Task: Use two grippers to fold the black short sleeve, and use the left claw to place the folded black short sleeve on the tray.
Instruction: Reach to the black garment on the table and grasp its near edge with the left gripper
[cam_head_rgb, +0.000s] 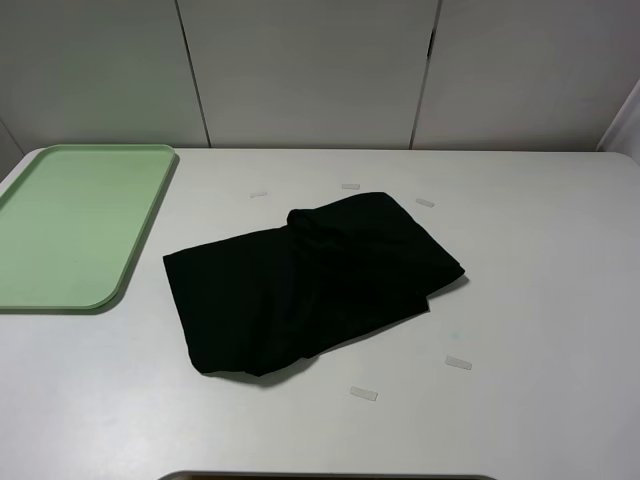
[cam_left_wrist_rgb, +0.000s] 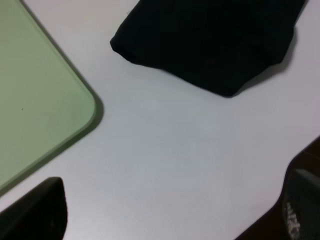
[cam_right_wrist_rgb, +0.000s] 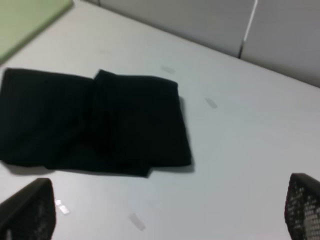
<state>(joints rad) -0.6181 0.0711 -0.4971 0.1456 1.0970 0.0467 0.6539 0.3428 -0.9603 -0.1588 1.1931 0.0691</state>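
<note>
Exterior high shows the black short sleeve lying apparently folded on the counter near the bare tray, with the left claw and right gripper both fingers apart and empty, so only placing seems left.

Left pincer jaws spread wide; right pincer jaws spread wide.

Tray partly beyond the exterior view's left edge
</note>
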